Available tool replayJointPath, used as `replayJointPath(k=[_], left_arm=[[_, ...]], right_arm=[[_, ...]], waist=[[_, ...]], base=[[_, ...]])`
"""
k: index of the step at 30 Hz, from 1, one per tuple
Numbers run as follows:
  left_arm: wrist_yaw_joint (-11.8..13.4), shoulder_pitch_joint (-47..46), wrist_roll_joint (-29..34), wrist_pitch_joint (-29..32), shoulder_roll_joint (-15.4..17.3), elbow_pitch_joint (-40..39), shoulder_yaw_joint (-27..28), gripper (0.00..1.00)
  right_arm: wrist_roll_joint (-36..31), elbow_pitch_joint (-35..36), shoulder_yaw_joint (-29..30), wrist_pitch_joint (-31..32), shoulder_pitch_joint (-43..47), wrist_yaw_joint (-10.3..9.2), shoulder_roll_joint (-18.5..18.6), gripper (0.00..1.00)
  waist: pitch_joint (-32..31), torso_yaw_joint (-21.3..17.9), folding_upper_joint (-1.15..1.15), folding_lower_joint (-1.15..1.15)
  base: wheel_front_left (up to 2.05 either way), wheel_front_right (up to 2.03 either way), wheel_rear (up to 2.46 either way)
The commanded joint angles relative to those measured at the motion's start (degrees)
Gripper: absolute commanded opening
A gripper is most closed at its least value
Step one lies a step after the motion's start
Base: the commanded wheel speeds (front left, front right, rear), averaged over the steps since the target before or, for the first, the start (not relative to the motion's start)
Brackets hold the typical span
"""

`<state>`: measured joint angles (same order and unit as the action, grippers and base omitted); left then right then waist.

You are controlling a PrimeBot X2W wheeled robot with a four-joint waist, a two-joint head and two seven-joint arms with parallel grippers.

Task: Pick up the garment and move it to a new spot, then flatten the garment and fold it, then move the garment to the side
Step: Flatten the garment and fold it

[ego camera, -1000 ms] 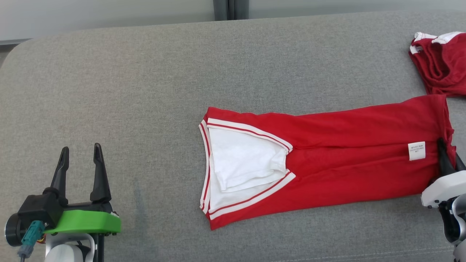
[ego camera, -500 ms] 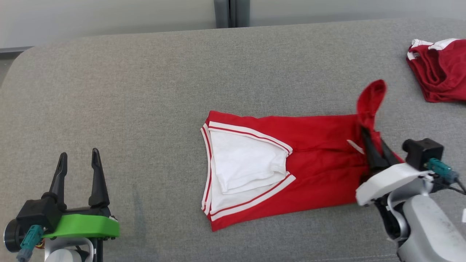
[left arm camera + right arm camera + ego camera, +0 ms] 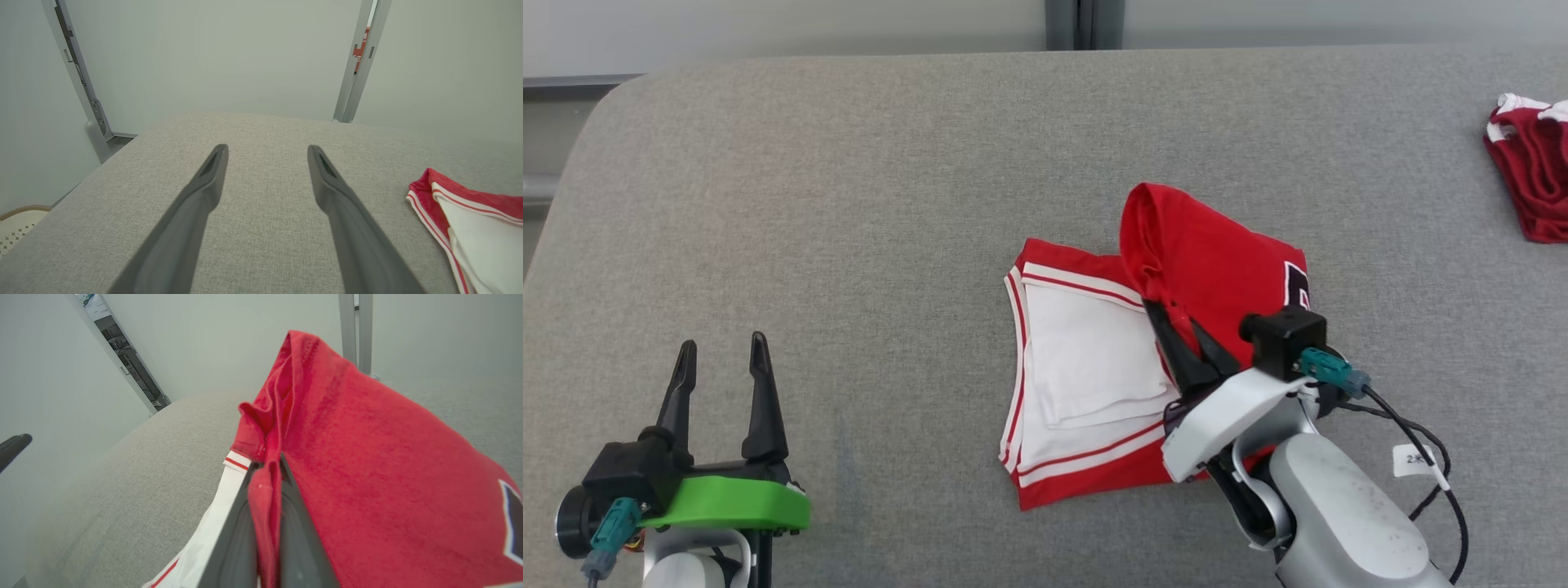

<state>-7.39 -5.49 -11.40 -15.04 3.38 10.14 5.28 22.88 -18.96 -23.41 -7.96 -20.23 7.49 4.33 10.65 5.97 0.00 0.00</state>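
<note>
Surface: a gray fabric surface [image 3: 849, 204] with a rounded far-left corner, set against a pale wall.
Garment: the garment [image 3: 1217, 253] was red with white striped trim. It lay near the middle of the surface, a little to the right in the head view.
Garment, left part: flat on the surface, with the V-shaped opening and white lining facing up.
Garment, right part: lifted and doubled back toward the left, making a raised red flap over the flat part. A dark printed mark with a white edge showed on the flap's right side.
Right tool: the right tool [image 3: 1170, 313] was closed on the garment, its 2 dark fingers pinching a bunched red edge just at the trim of the opening.
Right wrist view: the red cloth [image 3: 367, 457] was squeezed between the fingers of the right tool [image 3: 267, 465] and rose above the tips in a folded ridge.
Left tool: the left tool [image 3: 724, 340] was open and held nothing. It sat low at the near left, well apart from the garment.
Left wrist view: the spread fingers of the left tool [image 3: 267, 148] pointed over bare fabric, with the garment's trimmed edge [image 3: 470, 220] to their right.
Other item: a second red garment [image 3: 1531, 171] with white trim lay crumpled at the far right edge, well apart from the first.
</note>
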Motion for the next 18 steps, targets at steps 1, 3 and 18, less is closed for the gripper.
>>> replayJointPath(k=[1, 3, 18], left_arm=[[-0.16, -1.27, -0.43, -0.15, 0.01, 0.25, -0.18, 1.0], [-0.16, -1.41, -0.54, -0.15, -0.07, 0.47, -0.48, 1.0], [-0.16, -1.85, -0.53, -0.15, -0.43, 1.27, -0.92, 1.0]], right_arm=[[0.02, -0.79, -1.27, 0.1, -1.42, -0.01, -0.34, 0.0], [0.57, -2.23, -3.1, 0.06, -2.64, -0.01, -0.82, 0.0], [6.29, -10.58, -10.06, -5.44, -8.55, -0.01, -1.34, 1.0]], waist=[[0.64, 1.13, 0.0, 0.0], [0.91, 1.81, 0.0, 0.0], [1.58, 3.88, 0.0, 0.0]], base=[[0.0, 0.0, 0.0], [0.0, 0.0, 0.0], [0.0, 0.0, 0.0]])
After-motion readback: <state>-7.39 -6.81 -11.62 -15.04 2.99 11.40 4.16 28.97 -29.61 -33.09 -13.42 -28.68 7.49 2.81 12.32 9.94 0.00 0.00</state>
